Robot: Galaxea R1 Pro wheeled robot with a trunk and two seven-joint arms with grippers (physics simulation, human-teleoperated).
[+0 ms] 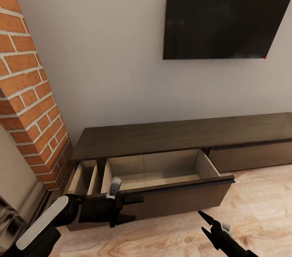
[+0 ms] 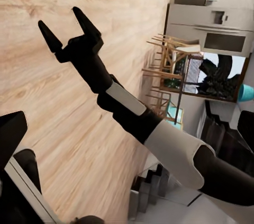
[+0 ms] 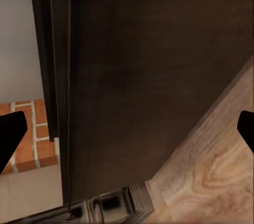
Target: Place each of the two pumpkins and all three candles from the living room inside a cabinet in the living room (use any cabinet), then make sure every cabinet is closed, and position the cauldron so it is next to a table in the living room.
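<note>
Head view puts the cabinet (image 1: 182, 137), the long dark-brown TV unit, against the grey wall under the wall-mounted television (image 1: 227, 11), with its wide drawer (image 1: 162, 172) pulled out and its pale beige inside bare; a narrower compartment (image 1: 85, 176) beside it, nearer the brick column (image 1: 28, 86), also stands open. I judge the drawer is out so that pumpkins and candles can be dropped in from above, and that nothing has gone in yet, since I see neither pumpkin, candle nor cauldron at this moment. My left gripper (image 1: 127, 208) lies level against the drawer's dark front panel, at its end near the column, its two black fingers pointing along the panel; it holds nothing that I can see, and I cannot tell whether those fingers are spread or together. My right gripper (image 1: 205, 223) hangs low over the wooden floor (image 1: 259, 208), just in front of the drawer's other end, fingers parted and empty; the left wrist view shows it (image 2: 69, 29) plainly, forked wide above the planks. In the right wrist view the drawer's dark front fills most of what lies between my fingertips (image 3: 10, 136), so I judge this arm is parked clear of the opening, ready to fetch.
</note>
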